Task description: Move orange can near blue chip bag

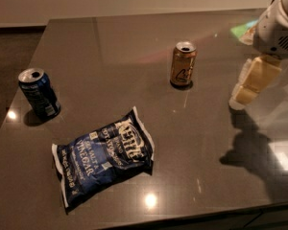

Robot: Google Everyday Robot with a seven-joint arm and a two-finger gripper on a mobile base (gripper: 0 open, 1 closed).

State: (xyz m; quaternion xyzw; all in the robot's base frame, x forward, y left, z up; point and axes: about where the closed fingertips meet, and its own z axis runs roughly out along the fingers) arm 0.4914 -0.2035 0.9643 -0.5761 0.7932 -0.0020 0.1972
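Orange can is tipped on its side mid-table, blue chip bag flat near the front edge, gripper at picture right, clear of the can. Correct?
No: the camera view shows the orange can standing upright. The rest holds: the blue chip bag lies flat near the front edge, and the gripper is at picture right, clear of the can.

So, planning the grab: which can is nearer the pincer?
The orange can, right of centre; the pincer hangs at the right, while the blue can stands far left.

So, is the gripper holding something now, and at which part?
Nothing. The gripper hangs at the right edge, apart from the orange can, which stands on the table.
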